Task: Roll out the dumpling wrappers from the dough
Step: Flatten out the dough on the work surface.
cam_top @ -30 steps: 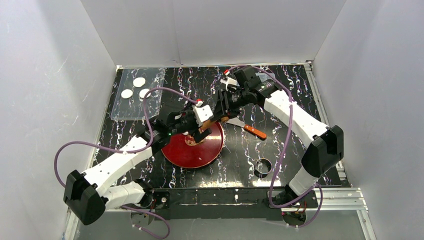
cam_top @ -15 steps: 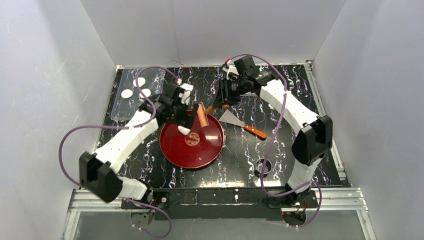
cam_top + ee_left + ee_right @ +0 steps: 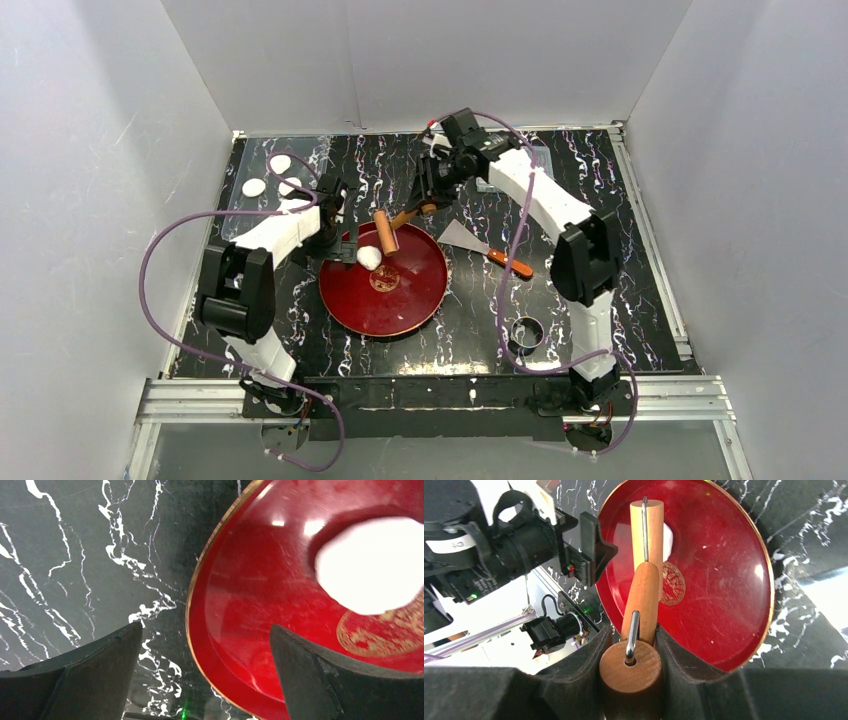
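- The dough, a small rounded white lump, sits on the red plate, in its far-left part, close to the rim.
- The wooden rolling pin hangs over that same rim, its roller end just beside the dough; I cannot tell whether they touch.
- My right gripper is clamped on the rolling pin's handle, one finger on each side of it.
- My left gripper has its fingers spread wide and holds nothing. It straddles the plate's left rim, with one finger over the table and the other over the red surface.
- The dumpling wrappers, three white discs, lie on a clear tray at the far-left corner, well apart from the plate.
- A scraper with an orange handle lies on the table just right of the plate.
- A ring cutter stands nearer the arm bases.
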Available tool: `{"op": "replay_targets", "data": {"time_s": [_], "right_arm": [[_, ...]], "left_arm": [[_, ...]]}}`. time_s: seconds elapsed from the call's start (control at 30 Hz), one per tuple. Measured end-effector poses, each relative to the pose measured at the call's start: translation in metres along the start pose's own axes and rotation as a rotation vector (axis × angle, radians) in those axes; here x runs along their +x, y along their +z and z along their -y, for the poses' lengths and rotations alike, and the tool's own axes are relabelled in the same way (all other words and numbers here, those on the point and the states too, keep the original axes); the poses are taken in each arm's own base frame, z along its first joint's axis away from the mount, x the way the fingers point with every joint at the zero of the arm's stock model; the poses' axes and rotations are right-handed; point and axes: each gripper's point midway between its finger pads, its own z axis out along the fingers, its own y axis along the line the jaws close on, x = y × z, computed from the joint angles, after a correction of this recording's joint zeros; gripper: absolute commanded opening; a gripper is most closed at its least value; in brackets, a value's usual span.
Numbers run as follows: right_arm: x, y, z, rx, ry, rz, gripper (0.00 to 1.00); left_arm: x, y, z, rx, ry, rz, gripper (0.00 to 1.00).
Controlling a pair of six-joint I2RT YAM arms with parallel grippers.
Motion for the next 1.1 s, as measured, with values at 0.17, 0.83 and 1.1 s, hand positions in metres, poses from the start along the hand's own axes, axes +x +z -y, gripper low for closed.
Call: {"op": "replay_targets", "data": {"time_s": [0.17,0.83,1.1], "right_arm": [[-0.002,0.023,0.000,0.005,0.032,-0.037,0.01],[0.009,0.037,0.011,0.043,0.091,-0.099,0.01],[0.021,0.034,0.033,0.149,0.067,-0.132,0.01]], "left_arm": [[0.006,0.028,-0.002,-0.014,-0.050,-0.037,0.86],[-0.008,0.036,0.023,0.108,-0.011,0.021,0.00],[-0.011,0.036,0.036,0.156,0.042,0.079,0.00]]}}
